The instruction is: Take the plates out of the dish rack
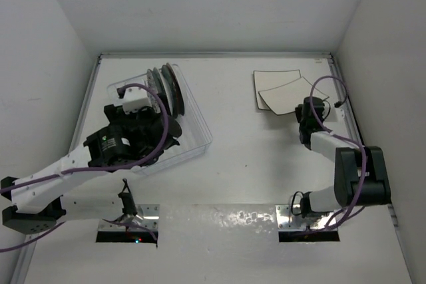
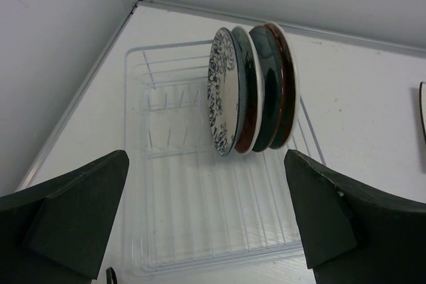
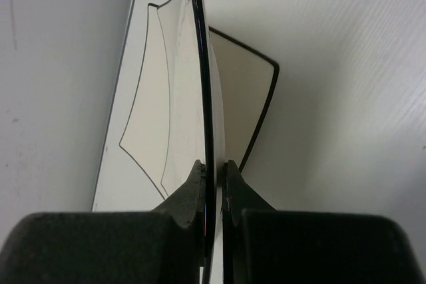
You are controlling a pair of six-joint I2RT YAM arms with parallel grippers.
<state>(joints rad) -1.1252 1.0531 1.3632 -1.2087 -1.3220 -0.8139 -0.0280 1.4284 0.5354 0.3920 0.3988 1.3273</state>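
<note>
The clear dish rack (image 1: pixel 197 134) stands at the left. Three round plates stand on edge at its far end (image 1: pixel 166 88): a white one with blue flowers (image 2: pixel 223 101) nearest me, then dark green and red-brown ones (image 2: pixel 247 108) (image 2: pixel 285 91). My left gripper (image 1: pixel 156 121) hovers over the rack's near half, open and empty (image 2: pixel 206 221), short of the plates. My right gripper (image 1: pixel 307 108) is shut on the rim of a square cream plate (image 1: pixel 291 95), seen edge-on in the right wrist view (image 3: pixel 205 84). It is held tilted over a second square cream plate (image 1: pixel 269 79) lying on the table.
White walls close in the table on the left, back and right. The square plates lie near the back right corner, close to the right wall. A raised table edge (image 1: pixel 213 54) runs along the back. Purple cables loop over both arms.
</note>
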